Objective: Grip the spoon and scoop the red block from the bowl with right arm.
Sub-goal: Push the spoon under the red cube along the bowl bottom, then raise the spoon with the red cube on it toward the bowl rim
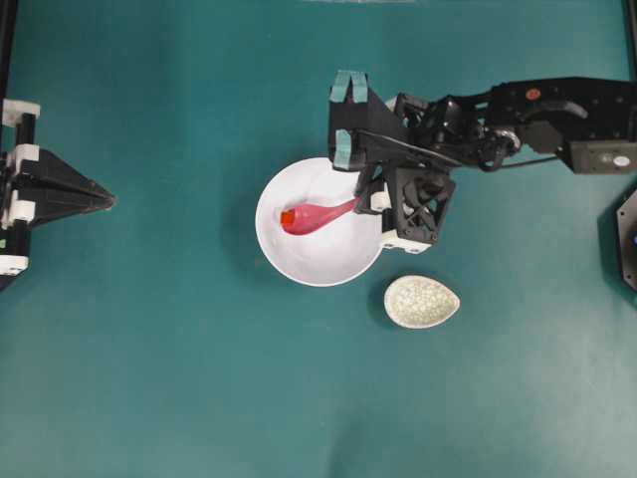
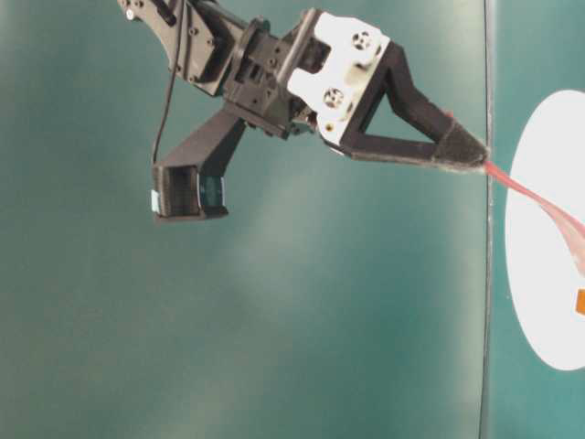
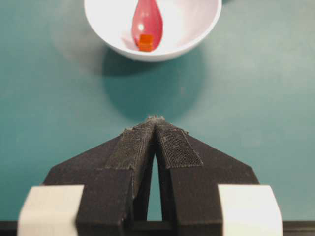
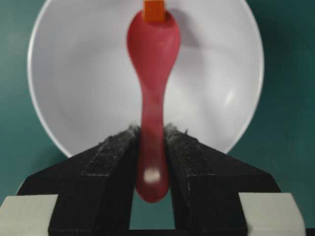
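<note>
Closest in the right wrist view, the right gripper (image 4: 151,135) is clamped on the handle of the spoon (image 4: 151,64), its padded fingers (image 4: 110,150) pressing each side near the handle's end. The spoon looks glossy, stiff and light, probably slippery and liable to swivel, so a hold across the flat handle well back from the scoop seems soundest. Beyond, the scoop lies inside the bowl (image 4: 64,98), and the red block (image 4: 154,10) sits at its far tip; whether it is on the scoop or just past it, this view cannot settle. The left wrist view shows the block (image 3: 145,42) resting against the scoop's lip. Overhead, the left gripper (image 1: 107,200), jaws together and empty, waits well apart above the surface (image 1: 199,398).
</note>
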Robot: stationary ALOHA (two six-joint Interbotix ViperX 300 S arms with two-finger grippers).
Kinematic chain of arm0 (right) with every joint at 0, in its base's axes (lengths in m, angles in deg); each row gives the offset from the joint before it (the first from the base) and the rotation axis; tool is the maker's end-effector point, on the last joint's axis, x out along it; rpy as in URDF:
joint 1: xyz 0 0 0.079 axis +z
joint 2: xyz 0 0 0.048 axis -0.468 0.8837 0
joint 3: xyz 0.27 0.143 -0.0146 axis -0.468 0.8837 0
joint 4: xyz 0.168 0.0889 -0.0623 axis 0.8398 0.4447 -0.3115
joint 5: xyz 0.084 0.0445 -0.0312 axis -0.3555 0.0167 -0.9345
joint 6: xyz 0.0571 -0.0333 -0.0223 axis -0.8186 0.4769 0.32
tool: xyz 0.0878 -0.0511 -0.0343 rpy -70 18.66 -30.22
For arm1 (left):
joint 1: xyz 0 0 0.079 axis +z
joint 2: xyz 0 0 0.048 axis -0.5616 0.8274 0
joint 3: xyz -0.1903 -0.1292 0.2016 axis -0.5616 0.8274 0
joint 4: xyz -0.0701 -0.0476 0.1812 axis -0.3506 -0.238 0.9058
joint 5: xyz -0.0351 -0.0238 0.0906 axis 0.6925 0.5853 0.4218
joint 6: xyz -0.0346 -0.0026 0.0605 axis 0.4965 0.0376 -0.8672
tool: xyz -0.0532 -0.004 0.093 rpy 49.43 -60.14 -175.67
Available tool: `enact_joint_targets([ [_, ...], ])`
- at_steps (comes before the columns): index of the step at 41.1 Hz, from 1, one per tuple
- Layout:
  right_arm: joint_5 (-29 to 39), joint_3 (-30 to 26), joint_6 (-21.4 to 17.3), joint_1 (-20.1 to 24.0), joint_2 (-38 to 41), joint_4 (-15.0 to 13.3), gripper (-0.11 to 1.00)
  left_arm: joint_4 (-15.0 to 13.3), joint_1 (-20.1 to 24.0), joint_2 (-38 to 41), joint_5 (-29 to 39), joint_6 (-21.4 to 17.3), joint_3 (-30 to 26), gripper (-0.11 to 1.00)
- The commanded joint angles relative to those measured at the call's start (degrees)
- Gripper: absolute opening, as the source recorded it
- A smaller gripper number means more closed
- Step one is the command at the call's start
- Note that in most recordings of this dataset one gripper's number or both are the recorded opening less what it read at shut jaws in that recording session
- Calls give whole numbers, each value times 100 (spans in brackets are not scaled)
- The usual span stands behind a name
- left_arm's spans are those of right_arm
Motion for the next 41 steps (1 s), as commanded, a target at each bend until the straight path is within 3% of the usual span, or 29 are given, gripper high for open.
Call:
enact_joint_targets([
  [1,-114,9,-9,35,-229,26,25,18,18,26,-26,9,-176,0],
  [24,-967,642,-9,141,-703,44,25,18,18,26,-35,26,-176,0],
  [41,-1494,1046,-18,211,-1063,237,25,18,18,26,-26,62,-176,0],
])
